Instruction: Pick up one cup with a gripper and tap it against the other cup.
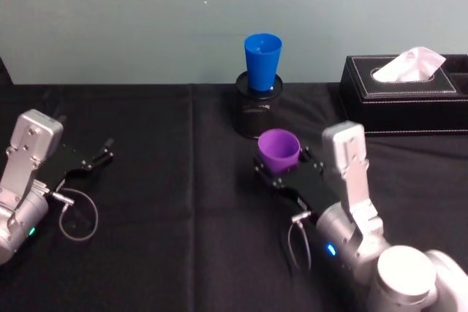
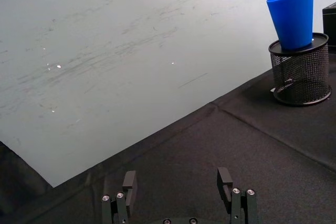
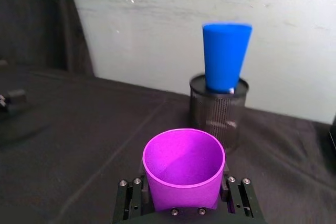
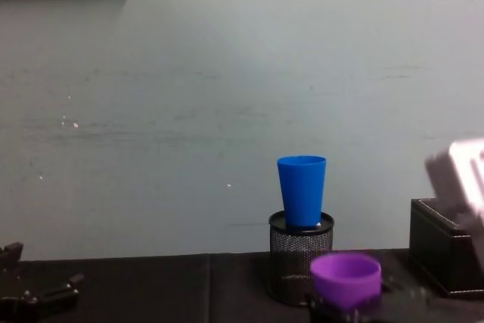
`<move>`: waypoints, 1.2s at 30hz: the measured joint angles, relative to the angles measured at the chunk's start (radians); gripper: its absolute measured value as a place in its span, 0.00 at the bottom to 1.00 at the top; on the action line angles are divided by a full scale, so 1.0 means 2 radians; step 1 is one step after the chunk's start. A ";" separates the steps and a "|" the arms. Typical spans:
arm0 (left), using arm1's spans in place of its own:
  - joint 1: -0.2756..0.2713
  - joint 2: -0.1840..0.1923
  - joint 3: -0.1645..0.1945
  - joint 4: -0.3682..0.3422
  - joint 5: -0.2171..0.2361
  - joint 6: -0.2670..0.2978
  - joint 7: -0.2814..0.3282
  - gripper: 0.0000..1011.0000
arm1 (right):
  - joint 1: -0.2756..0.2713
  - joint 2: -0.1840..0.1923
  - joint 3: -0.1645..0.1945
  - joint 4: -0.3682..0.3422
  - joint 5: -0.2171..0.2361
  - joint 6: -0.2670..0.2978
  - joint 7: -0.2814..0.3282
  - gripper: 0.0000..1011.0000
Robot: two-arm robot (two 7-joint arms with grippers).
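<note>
Purple cup (image 1: 278,150) sits clamped in the right tool (image 3: 184,203); left tool (image 2: 178,184) idles wide. Next, judging so: set the purple cup down and let go.

I cannot read any text, number, brand or sign here. The purple cup (image 3: 184,169) and the blue cup (image 3: 226,56) are plain, without print. The black mesh pen holder (image 2: 301,72) and the black tissue box (image 1: 402,93) have no label that I can read.
</note>
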 joint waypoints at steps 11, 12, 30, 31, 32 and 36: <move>0.000 0.000 0.000 0.000 0.000 0.000 0.000 0.99 | -0.008 -0.025 0.012 0.041 -0.014 -0.028 -0.017 0.72; 0.000 0.000 0.000 0.000 0.000 0.000 0.000 0.99 | -0.008 -0.026 0.013 0.042 -0.014 -0.028 -0.016 0.72; 0.000 0.000 0.000 0.000 0.000 0.000 0.000 0.99 | -0.034 -0.021 0.059 -0.083 -0.001 0.069 0.001 0.99; 0.000 0.000 0.000 0.000 0.000 0.000 0.000 0.99 | -0.034 -0.020 0.063 -0.089 0.000 0.073 0.001 0.99; 0.000 0.000 0.000 0.000 0.000 0.000 0.000 0.99 | -0.034 -0.019 0.067 -0.094 0.000 0.077 0.001 0.99; 0.000 0.000 0.000 0.000 0.000 0.000 0.000 0.99 | -0.032 -0.011 0.085 -0.104 -0.008 0.087 -0.003 0.99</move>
